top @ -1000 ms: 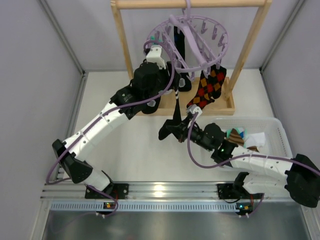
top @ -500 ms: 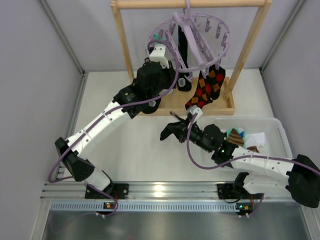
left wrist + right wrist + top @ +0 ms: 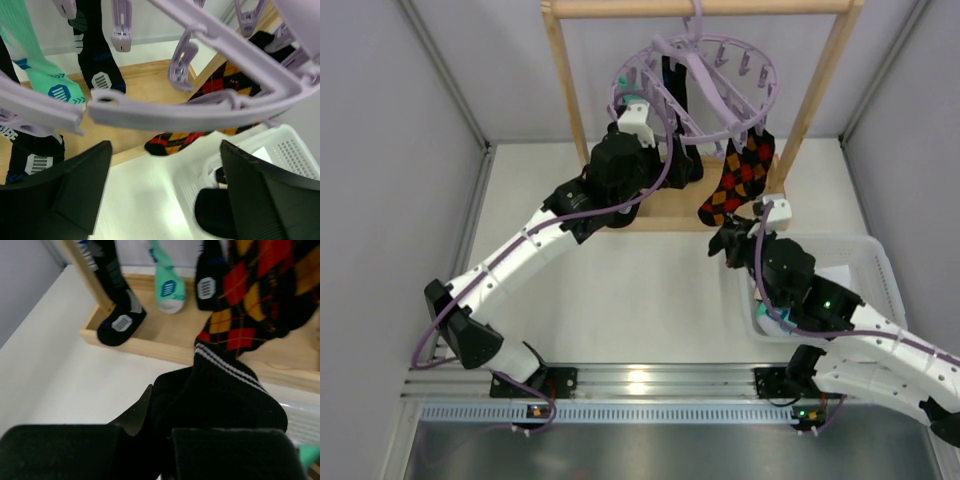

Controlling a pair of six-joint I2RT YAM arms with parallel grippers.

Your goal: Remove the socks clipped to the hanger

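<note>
The lavender ring hanger (image 3: 695, 85) hangs from the wooden rack, its ring crossing the left wrist view (image 3: 200, 105). The red-orange-black argyle socks (image 3: 738, 180) are clipped at its right side. Black socks (image 3: 682, 160) and a teal-white sock (image 3: 45, 80) hang at its left and middle. My left gripper (image 3: 645, 105) is open and empty just under the ring's left side. My right gripper (image 3: 740, 243) is shut on a black sock with white stripes (image 3: 225, 390). It holds the sock below the argyle socks, at the left edge of the white basket (image 3: 880, 270).
The wooden frame rack (image 3: 565, 80) stands at the back, its base tray (image 3: 660, 215) under the hanging socks. The basket holds several socks, mostly hidden by my right arm. Grey walls close both sides.
The black sock has come off the hanger in my right gripper and moved right to the basket's edge. The hanger has swung back level. My left gripper stays by the ring.
</note>
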